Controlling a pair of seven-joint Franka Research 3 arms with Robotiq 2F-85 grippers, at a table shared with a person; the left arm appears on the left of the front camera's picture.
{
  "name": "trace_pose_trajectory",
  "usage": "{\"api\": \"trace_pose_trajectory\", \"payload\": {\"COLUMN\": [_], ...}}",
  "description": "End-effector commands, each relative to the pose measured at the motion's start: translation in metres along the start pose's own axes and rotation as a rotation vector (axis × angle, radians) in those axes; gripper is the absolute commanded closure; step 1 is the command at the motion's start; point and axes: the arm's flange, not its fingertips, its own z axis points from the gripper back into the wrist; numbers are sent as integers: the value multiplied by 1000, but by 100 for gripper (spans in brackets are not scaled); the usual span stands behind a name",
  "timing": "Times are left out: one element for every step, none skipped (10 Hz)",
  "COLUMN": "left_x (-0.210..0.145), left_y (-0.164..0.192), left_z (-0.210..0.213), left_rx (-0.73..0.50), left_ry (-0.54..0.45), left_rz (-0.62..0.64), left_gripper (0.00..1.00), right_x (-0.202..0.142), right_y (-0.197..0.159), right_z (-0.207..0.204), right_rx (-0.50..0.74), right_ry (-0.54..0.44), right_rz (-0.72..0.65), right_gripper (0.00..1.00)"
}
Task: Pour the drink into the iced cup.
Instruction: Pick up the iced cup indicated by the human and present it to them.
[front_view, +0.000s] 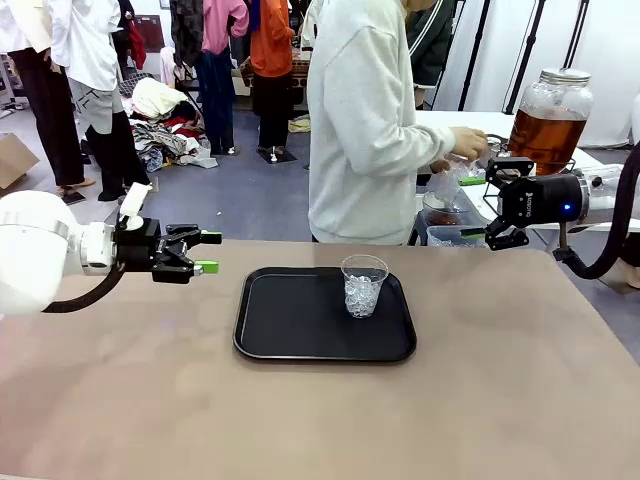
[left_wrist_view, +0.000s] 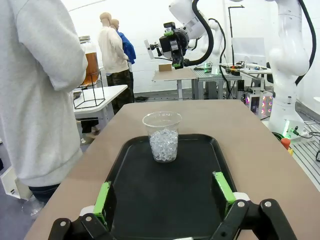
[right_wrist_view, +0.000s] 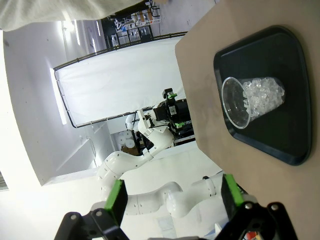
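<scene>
Both grippers open and empty: left gripper (front_view: 208, 252) beside the tray (front_view: 270, 345), right gripper (front_view: 475, 207) over the table's far right edge. Cup (front_view: 363, 285) of ice stands upright on the tray. Amber drink (front_view: 545, 138) sits in a glass jar (front_view: 552, 100) beyond the table, well apart. Jar likely heavy, slick and breakable. Cup is thin and probably crushable; grip mid-wall, lightly.

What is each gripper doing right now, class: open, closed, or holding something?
Left gripper: open, holding nothing.
Right gripper: open, holding nothing.
</scene>
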Motion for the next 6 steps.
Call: {"api": "trace_pose_trajectory", "payload": {"left_x": [2, 2, 2, 2, 2, 2], "left_y": [1, 1, 1, 1, 1, 1], "left_z": [-2, -2, -2, -2, -2, -2], "left_rx": [7, 7, 7, 7, 7, 7], "left_ry": [-8, -8, -8, -8, -8, -8], "left_rz": [-5, -5, -5, -5, -5, -5], "left_gripper": [0, 0, 0, 0, 0, 0], "right_x": [0, 0, 0, 0, 0, 0], "right_y": [0, 0, 0, 0, 0, 0], "right_z": [0, 0, 0, 0, 0, 0], "right_rx": [1, 1, 1, 1, 1, 1], "right_ry": [-5, -5, -5, -5, -5, -5], "right_rz": [1, 1, 1, 1, 1, 1], "right_gripper": [0, 0, 0, 0, 0, 0]}}
